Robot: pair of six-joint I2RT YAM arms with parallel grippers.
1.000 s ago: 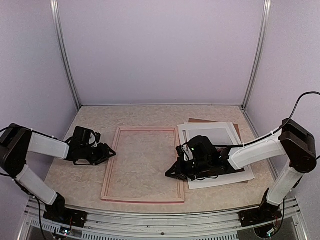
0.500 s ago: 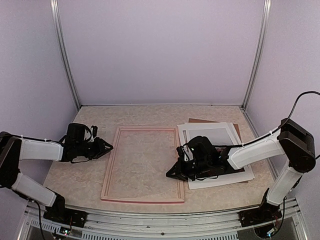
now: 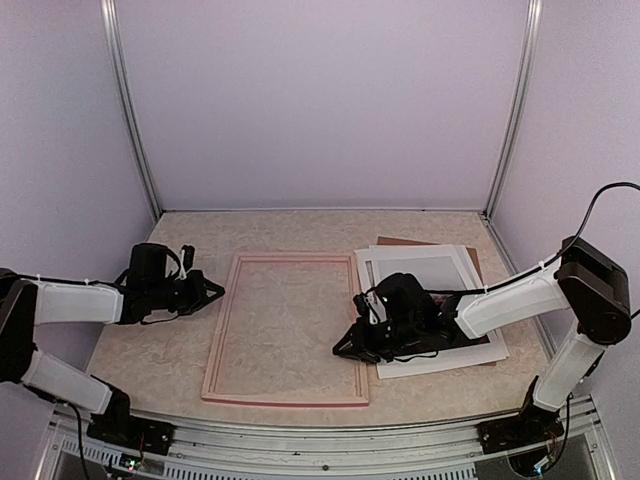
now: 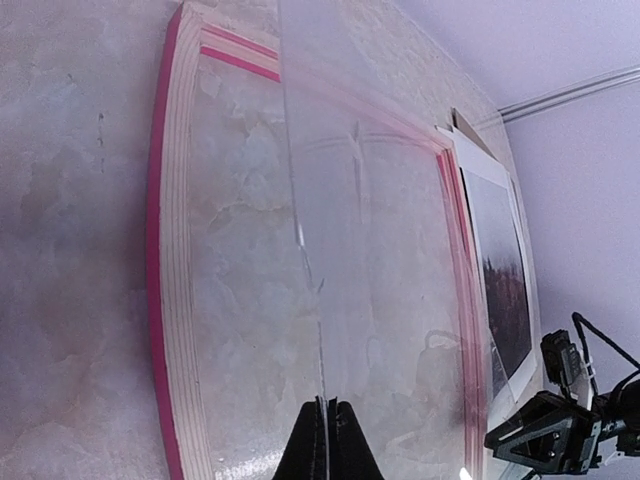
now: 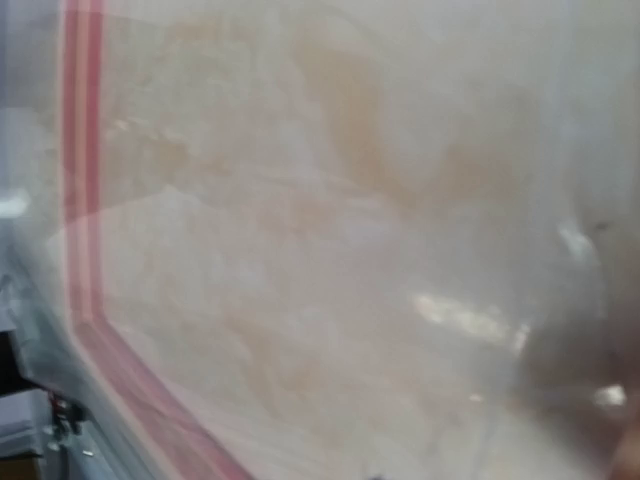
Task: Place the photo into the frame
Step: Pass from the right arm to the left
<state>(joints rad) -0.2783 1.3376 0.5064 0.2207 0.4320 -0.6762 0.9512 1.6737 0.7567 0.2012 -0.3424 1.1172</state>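
Over at 3 o'clock from the frame (image 3: 222, 330), the photo (image 3: 430, 268) lies face up outside it, so you've got the whole insert left to do. Your left gripper (image 3: 212, 292) is pressed together at the frame's 9 o'clock. The right gripper (image 3: 345, 348) sits by its 4 o'clock edge, can't tell if it's spread.

You have open marbled tabletop (image 3: 300, 228) behind the flat, pink-edged rectangular picture frame (image 3: 221, 340), all the way to the back wall. On the frame's left, the left gripper (image 3: 216, 292), fingers pressed together, sits just beside the rail, and its white arm (image 3: 80, 300) lies across that strip. The right gripper (image 3: 343, 350) hangs over the right rail. It blocks the narrow gap to the white-bordered photo print (image 3: 425, 272) lying on brown cardboard (image 3: 395, 241). A clear sheet (image 4: 400, 300) spans much of the frame's opening.
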